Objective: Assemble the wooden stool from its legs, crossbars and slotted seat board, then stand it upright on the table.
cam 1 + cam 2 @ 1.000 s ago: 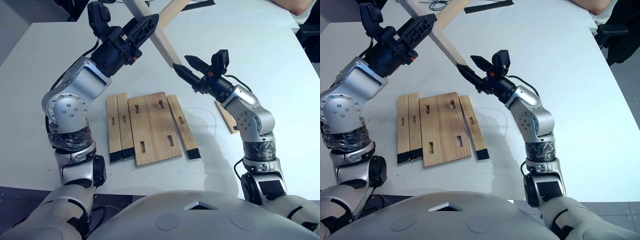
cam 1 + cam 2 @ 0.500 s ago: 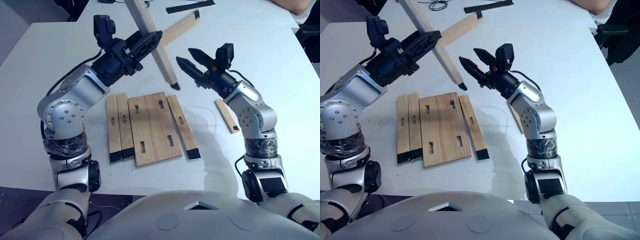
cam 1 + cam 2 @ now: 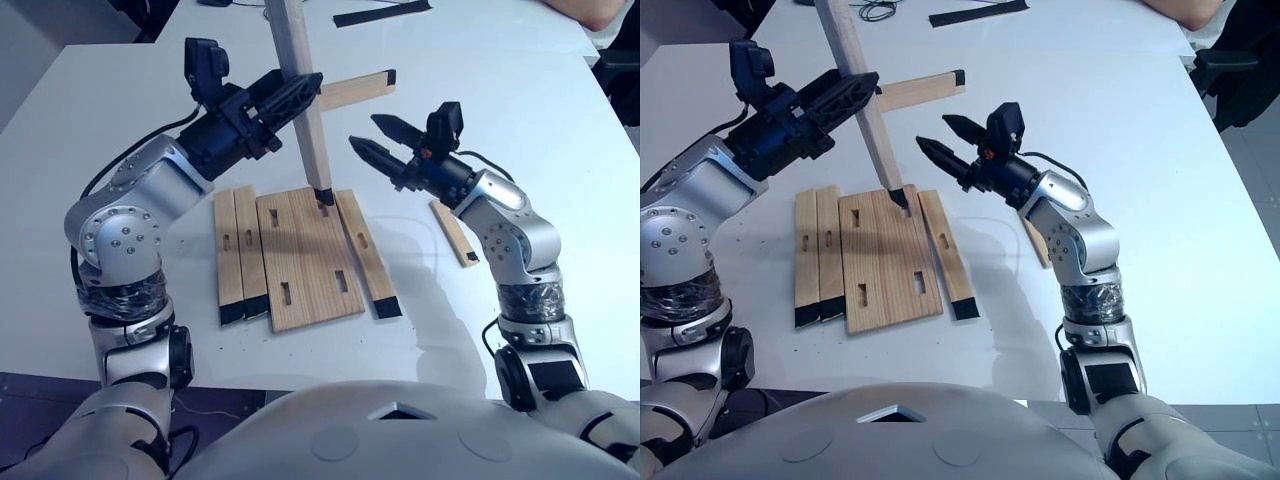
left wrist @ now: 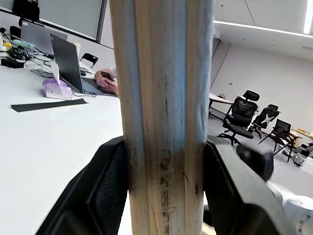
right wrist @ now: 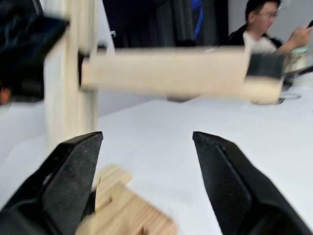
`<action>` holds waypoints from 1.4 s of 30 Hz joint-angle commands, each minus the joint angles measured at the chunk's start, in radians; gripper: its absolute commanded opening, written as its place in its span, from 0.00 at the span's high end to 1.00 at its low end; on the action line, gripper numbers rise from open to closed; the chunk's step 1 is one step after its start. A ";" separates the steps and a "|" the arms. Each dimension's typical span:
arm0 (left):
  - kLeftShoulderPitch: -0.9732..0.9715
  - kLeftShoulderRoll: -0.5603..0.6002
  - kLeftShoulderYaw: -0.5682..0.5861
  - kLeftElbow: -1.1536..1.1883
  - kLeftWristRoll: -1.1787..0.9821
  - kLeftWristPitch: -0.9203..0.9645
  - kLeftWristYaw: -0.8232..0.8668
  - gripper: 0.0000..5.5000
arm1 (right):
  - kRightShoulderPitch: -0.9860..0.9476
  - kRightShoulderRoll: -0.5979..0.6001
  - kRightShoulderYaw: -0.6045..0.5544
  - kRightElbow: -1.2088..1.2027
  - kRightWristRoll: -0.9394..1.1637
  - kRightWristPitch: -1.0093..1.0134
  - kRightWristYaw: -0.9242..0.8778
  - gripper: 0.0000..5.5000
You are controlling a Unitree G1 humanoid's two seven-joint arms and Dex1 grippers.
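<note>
The leg (image 3: 310, 150) has swung from a slant to almost upright, its black tip now at the far slot of the seat board (image 3: 300, 270); whether it sits inside I cannot tell. The left gripper (image 3: 292, 93) pinches the leg, fingers (image 4: 105, 196) pressing both sides in the left wrist view. The crossbar (image 3: 355, 88) juts sideways from it. The right gripper (image 3: 364, 131), spread, hovers just beside. The board lies flat near the table's (image 3: 560, 130) near edge.
</note>
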State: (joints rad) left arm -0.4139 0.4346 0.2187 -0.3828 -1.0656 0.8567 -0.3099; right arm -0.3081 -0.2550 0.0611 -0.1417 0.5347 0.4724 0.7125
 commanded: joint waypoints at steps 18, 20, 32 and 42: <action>0.048 0.130 0.074 -0.067 -0.048 -0.014 -0.179 0.59 | 0.079 -0.118 -0.046 -0.060 0.065 0.101 0.073 0.39; 0.091 0.158 0.099 -0.091 -0.041 -0.041 -0.230 0.59 | 0.097 -0.145 -0.067 -0.065 0.068 0.105 0.081 0.39; 0.392 0.141 0.052 -0.333 -0.036 -0.151 -0.378 0.59 | 0.105 -0.331 -0.185 -0.005 0.072 0.136 0.174 0.39; 0.512 0.130 -0.036 -0.282 0.116 -0.327 -0.558 0.59 | 0.006 -0.394 -0.174 0.058 0.065 0.167 0.251 0.39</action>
State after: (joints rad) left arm 0.0827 0.5706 0.2030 -0.6789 -0.9947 0.5807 -0.8231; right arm -0.2685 -0.6347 -0.1202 -0.0908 0.5929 0.6270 0.9497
